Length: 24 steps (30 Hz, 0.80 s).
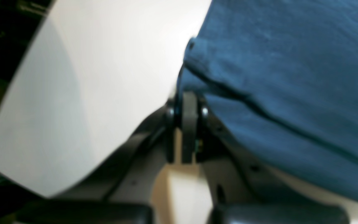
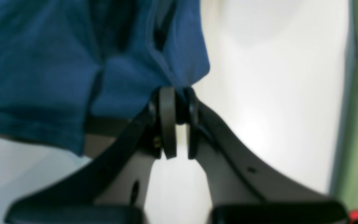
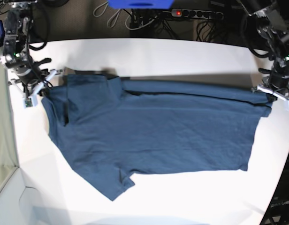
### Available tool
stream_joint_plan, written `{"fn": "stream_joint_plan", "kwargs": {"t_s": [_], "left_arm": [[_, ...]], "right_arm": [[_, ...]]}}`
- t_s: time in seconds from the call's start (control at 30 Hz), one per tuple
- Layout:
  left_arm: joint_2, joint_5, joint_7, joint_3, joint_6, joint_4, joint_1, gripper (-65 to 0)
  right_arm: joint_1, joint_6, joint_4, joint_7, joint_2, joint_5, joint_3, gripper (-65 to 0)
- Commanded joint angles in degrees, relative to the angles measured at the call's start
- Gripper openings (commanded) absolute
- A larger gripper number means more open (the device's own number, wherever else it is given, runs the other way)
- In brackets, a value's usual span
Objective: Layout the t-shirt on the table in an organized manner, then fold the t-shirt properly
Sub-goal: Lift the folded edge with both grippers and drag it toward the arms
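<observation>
The t-shirt [image 3: 154, 136] lies spread across the white table [image 3: 149, 56], its far edge folded over, each end pinched by the left gripper [image 1: 186, 104] and right gripper [image 2: 175, 104], cables beyond.

Navy t-shirt [image 3: 154, 136] lies spread sideways, far edge folded, on white table [image 3: 149, 51].

Both wrist views are soft and blurred, with the nearest pincer parts most out of focus. The tabletop [image 2: 269, 93] glares white in them. The base view is sharp and evenly lit, and the shirt [image 3: 154, 136] casts faint shadows along its edges.
</observation>
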Motion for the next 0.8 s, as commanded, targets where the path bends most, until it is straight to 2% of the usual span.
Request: {"fn": "stream_joint_plan", "kwargs": {"t_s": [0.0,0.37,0.6,0.77], "left_arm": [[-0.7,0.0,-1.4,-0.3,0.3,1.6,0.3,-64.9],[-0.7,-0.1,-1.4,-0.4,0.3,8.5,6.8,-64.9],[-1.4,-4.9,-1.4,-0.4,0.3,10.4,8.7,-64.9],[-2.7,-5.1,-1.4,-0.4,0.3,10.4,7.8,-64.9]], "right_arm": [[-0.2,-0.2,1.5,0.9,1.3,-0.3,0.7,-65.0],[-5.9,-0.2,7.3,0.9,1.6,-0.2,4.7,-65.0],[-7.2,-0.2,10.2,0.9,2.7,-0.3,4.6,-65.0],[-6.2,-0.2,10.3,-1.3,6.5,-0.3,3.9,-65.0]]}}
